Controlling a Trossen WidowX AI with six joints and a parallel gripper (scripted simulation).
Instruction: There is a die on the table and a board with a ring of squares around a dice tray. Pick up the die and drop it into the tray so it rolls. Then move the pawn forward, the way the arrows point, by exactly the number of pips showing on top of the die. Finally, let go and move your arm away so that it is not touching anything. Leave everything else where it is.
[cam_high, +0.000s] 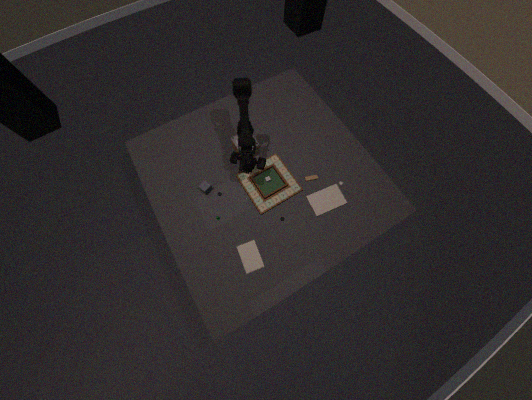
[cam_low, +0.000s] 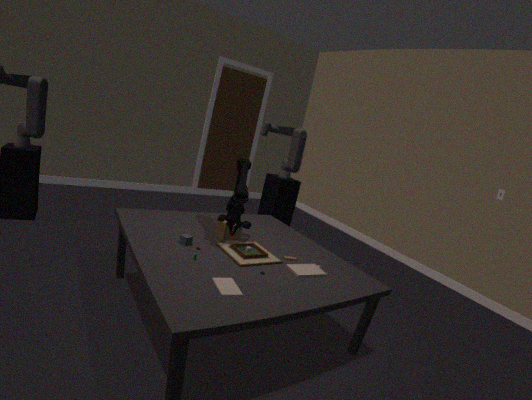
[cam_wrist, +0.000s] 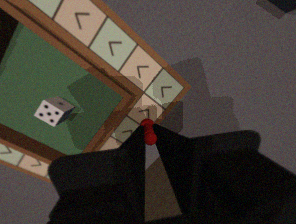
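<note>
Nearly closed, the pincer grips the red pawn between its fingertips, above a corner of the board. The die lies inside the dice tray, on its green bottom.

The table has a matt, dark grey-brown top, dimly lit, with soft shadows falling across it and over the board's corner. Two pale sheets, one larger than the other, lie flat on it, along with a grey block, an orange piece and a small green piece. Around it spreads a dark bluish floor, edged by pale skirting.

Only the exterior view shows the brown door in its white frame, the wall plate on the yellowish wall, and the grey arms on the black pedestals; from the top, dark pedestals show at the upper edge and the left. The exterior view also shows the table's legs. The wrist view alone makes out the arrows on the squares and the die's pips: five on the broad face towards the camera, one on a neighbouring face. The pawn cannot be made out from the top.
</note>
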